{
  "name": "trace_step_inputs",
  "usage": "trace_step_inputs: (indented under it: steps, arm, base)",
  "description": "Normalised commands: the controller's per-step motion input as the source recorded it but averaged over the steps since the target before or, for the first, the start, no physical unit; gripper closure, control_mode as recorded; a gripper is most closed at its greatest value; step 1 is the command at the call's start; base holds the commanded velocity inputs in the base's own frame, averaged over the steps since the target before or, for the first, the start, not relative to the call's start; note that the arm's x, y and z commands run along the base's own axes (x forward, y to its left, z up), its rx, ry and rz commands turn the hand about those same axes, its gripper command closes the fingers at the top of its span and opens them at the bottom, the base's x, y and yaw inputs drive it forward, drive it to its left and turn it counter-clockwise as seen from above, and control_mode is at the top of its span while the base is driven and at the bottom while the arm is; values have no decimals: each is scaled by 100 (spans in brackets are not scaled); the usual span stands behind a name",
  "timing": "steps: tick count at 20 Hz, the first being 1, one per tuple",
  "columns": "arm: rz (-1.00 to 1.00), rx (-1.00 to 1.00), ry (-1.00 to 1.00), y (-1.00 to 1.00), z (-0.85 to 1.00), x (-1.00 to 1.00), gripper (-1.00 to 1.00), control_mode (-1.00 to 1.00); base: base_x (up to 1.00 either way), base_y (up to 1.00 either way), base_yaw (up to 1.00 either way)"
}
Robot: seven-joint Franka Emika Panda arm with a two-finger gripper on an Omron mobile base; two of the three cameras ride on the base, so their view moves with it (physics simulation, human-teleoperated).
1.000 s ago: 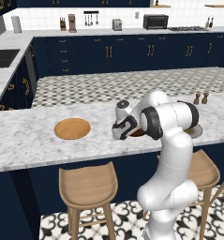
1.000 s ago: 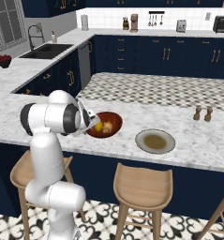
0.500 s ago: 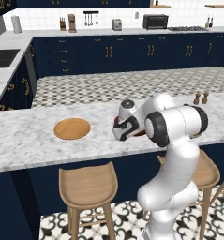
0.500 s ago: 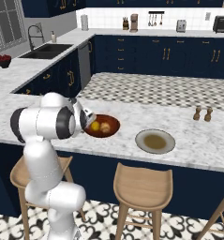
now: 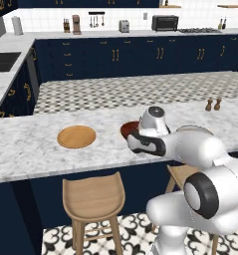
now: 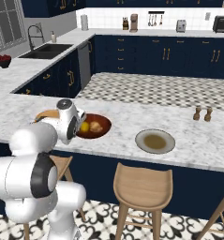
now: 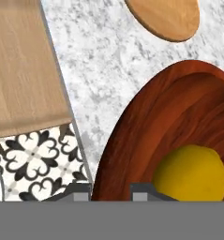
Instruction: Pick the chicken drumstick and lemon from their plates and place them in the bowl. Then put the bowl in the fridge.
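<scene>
- Left base view: the white arm bends low over the front edge of the marble surface (image 5: pixel 31 149), its hand at the near rim of the reddish-brown bowl (image 5: pixel 128 128). Most of the bowl is hidden behind the wrist; a dark red sliver shows to the left of it. The tan wooden plate (image 5: pixel 76 136) lies flat on the surface, well to the left of the bowl and apart from it. Two small shakers (image 5: pixel 213 104) stand near the far right of the surface. A wooden stool (image 5: pixel 93 198) stands below the front edge.
- Right base view: the bowl (image 6: pixel 95 125) rests on the surface just beside the arm's wrist. Inside it the yellow lemon (image 6: pixel 85 126) lies on the left, next to the wrist, and the golden-brown chicken drumstick (image 6: pixel 97 125) lies just right of it. The grey-beige plate (image 6: pixel 154 141) with a darker middle sits to the right of the bowl, apart from it. Another stool (image 6: pixel 142 184) stands beneath that plate.
- Hand view: the end effector (image 7: pixel 111 193) has its two dark tips drawn close together over the bowl's rim (image 7: pixel 127 136), one tip on each side of the wall, pinching it. The lemon (image 7: pixel 190 173) lies in the glossy interior just past the tips. The wooden plate (image 7: pixel 166 18) shows at the top edge, and a stool seat (image 7: pixel 24 65) at the left.
</scene>
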Motion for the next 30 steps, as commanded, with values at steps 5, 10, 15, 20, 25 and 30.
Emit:
trace_step_inputs:
  steps: [5,10,15,20,25,30]
  arm:
    - [23,-10,3,42,60,-100,100,-100]
    - [-1,-2,0,31,37,-100,100,-100]
    - [-1,-6,-1,-5,33,-100,100,-100]
    - [2,-12,-5,-35,35,-100,100,-100]
    - [3,-7,-7,-35,20,-59,100,-100]
    - [0,0,-1,-8,0,-1,100,-100]
  base:
    - [0,0,0]
    - [0,0,0]
    - [0,0,0]
    - [0,0,0]
    - [0,0,0]
    - [0,0,0]
